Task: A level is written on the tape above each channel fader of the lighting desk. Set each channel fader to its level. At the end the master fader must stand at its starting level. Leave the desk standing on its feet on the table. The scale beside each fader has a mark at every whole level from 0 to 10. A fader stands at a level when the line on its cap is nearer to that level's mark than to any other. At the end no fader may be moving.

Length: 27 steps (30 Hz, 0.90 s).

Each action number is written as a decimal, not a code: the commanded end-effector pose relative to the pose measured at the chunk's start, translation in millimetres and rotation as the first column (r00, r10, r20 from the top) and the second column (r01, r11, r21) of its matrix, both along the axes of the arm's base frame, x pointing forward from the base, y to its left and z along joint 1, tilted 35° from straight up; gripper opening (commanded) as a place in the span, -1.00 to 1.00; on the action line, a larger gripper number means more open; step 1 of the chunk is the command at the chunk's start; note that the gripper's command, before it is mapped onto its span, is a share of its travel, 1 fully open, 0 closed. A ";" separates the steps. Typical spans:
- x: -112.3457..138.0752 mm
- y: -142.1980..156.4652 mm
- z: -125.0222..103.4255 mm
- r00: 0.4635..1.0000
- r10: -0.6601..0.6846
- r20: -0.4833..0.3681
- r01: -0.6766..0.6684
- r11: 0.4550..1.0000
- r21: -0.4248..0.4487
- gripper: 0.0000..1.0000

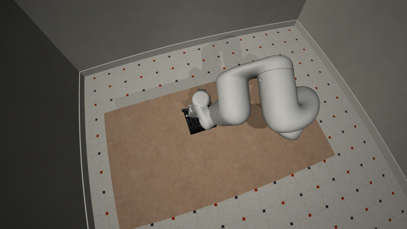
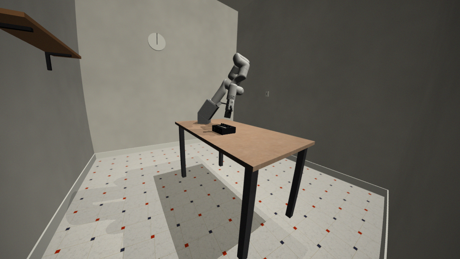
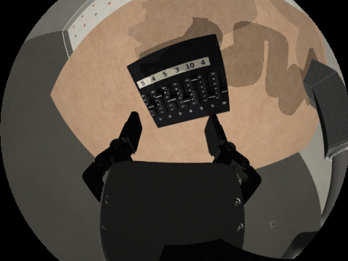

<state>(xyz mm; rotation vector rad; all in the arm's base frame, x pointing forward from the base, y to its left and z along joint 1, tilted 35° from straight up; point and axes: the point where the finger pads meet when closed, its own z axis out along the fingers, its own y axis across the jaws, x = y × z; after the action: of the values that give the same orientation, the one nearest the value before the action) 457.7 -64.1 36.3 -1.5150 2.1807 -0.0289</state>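
Note:
The black lighting desk point(image 3: 181, 83) stands on the brown table; it also shows in the exterior view point(image 2: 223, 129) and, partly under the arm, in the overhead view point(image 1: 194, 122). A pale tape point(image 3: 173, 71) above its faders reads 5, 4, 5, 3, 10, 4. Several faders point(image 3: 185, 94) sit in a row below it; their cap lines are too small to read. My gripper point(image 3: 173, 120) is open and empty. It hangs above the desk's near edge, apart from it, as the exterior view point(image 2: 228, 113) shows.
The arm's grey base block point(image 2: 205, 111) stands on the table just behind the desk and shows at the right of the wrist view point(image 3: 329, 112). The table's far edge lies close behind the desk. A shelf point(image 2: 35, 35) hangs on the left wall.

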 end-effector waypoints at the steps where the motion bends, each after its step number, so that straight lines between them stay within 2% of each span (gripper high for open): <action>1: -8.2 -20.5 10.4 0.972 -0.211 -0.104 0.224 0.965 0.135 1.00; 6: -19.3 -35.8 21.5 0.909 -0.370 -0.192 0.408 0.885 0.224 1.00; 8: -19.3 -35.8 21.5 0.909 -0.370 -0.192 0.408 0.885 0.224 1.00; 9: -21.4 -38.1 23.4 0.858 -0.448 -0.252 0.507 0.820 0.265 1.00; 12: -26.3 -43.1 27.8 0.807 -0.506 -0.304 0.584 0.757 0.292 1.00; 17: -29.1 -45.7 30.3 0.693 -0.585 -0.422 0.718 0.616 0.324 1.00; 23: -29.1 -45.8 30.3 0.538 -0.615 -0.576 0.840 0.449 0.305 1.00; 27: -29.1 -45.8 30.3 0.524 -0.615 -0.589 0.848 0.436 0.300 1.00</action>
<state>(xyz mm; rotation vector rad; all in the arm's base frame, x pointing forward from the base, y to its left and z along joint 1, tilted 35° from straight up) 427.4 -108.2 65.5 -0.1921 2.5996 0.5473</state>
